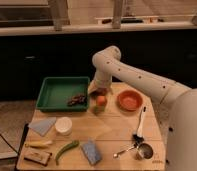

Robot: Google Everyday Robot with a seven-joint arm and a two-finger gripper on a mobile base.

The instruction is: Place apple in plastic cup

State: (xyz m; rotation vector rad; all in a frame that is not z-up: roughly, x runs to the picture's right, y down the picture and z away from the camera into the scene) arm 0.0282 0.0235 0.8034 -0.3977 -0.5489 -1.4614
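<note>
Reaching in from the right edge, the white arm (142,80) is bending down over the far middle of the wooden surface (112,127). The surface is carrying everything noted below.

- Green tray (54,90): sitting at the far left corner, holding a dark object (77,100) near its front right corner; what the object is cannot be told.
- Orange bowl (130,100): sitting right of centre at the far edge, upright.
- Hand (99,93): hanging at the arm's end between the tray and the orange bowl, just past the tray's right wall. Whether it is clenched, released or grasping cannot be told.
- Plastic cup (63,125): greenish and see-through, right under the apple, close to the hand.
- Grey-blue cloth (42,125): lying just left of the white round object in front of the tray.
- Blue sponge (91,151): lying near the front edge, centre.
- Metal cup (144,150): standing at the front right, with a spoon (124,150) lying just to its left.
- Long utensil (140,125): lying between the orange bowl and the metal cup.
- Green vegetable (67,149): lying left of the sponge.
- Apple (101,100): showing directly below the hand, close against it, left of the orange bowl and at the mouth of the plastic cup. Whether it is resting in the cup or being held cannot be told.
</note>
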